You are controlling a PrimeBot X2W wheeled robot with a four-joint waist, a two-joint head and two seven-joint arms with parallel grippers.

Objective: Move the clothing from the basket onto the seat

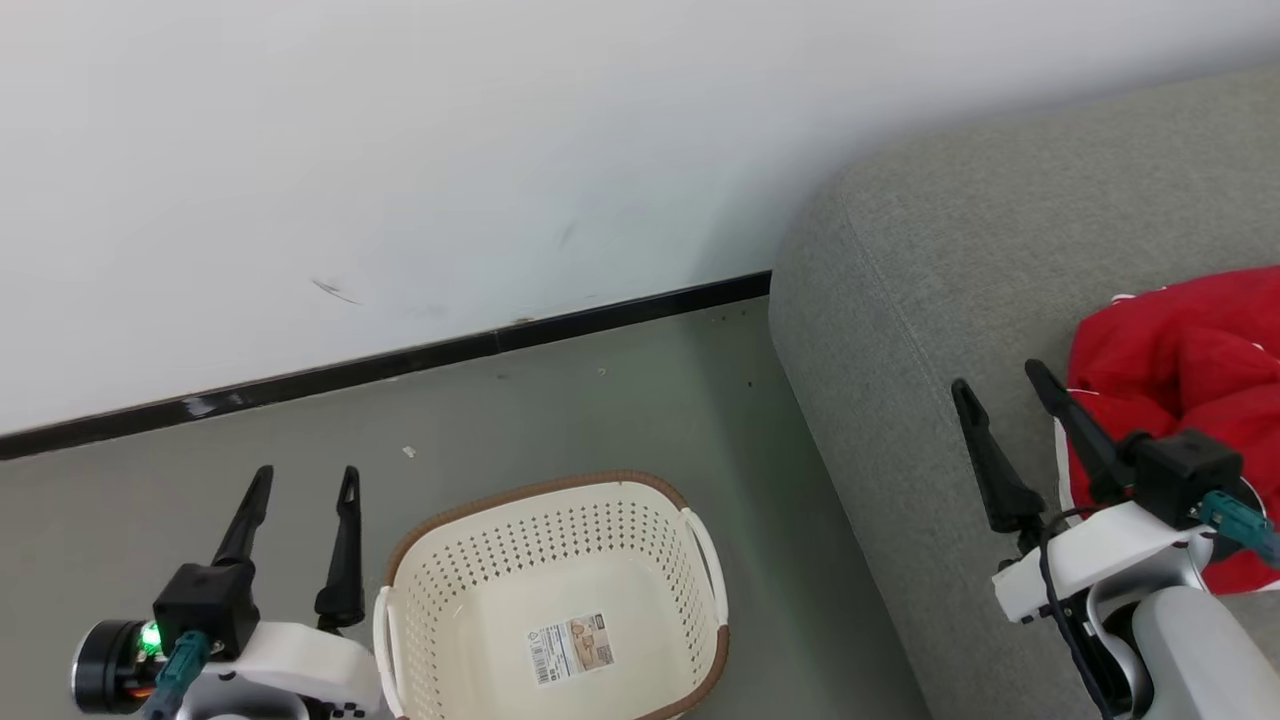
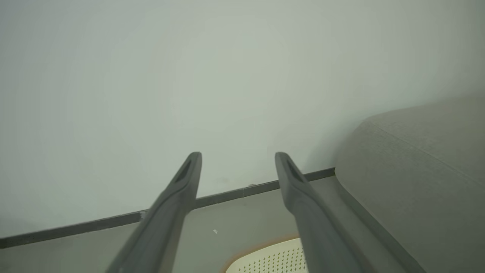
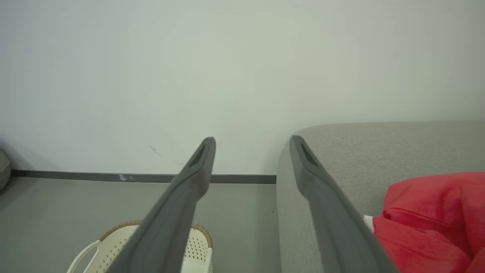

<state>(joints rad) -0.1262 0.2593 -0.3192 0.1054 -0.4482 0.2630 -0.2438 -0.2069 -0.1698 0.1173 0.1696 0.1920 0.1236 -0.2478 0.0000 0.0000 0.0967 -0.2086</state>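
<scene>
The cream basket [image 1: 690, 560] with a brown rim stands on the floor, and I see just a paper label [image 1: 570, 648] on its bottom. Red clothing [image 1: 1180, 350] lies bunched on the grey seat [image 1: 920, 270] at the right. My left gripper [image 1: 305, 478] hovers open just left of the basket, nothing between its fingers. Above the seat's front part my right gripper [image 1: 1000, 377] is open too, the clothing just to its right. The right wrist view has the clothing [image 3: 428, 223] at lower right, the seat [image 3: 379, 148] and the basket rim [image 3: 121, 227].
A white wall [image 1: 400, 150] with a dark baseboard [image 1: 400, 362] runs behind the grey floor [image 1: 620, 400]. The seat's rounded corner [image 2: 416, 167] stands close to the right of the basket [image 2: 269, 258] in the left wrist view.
</scene>
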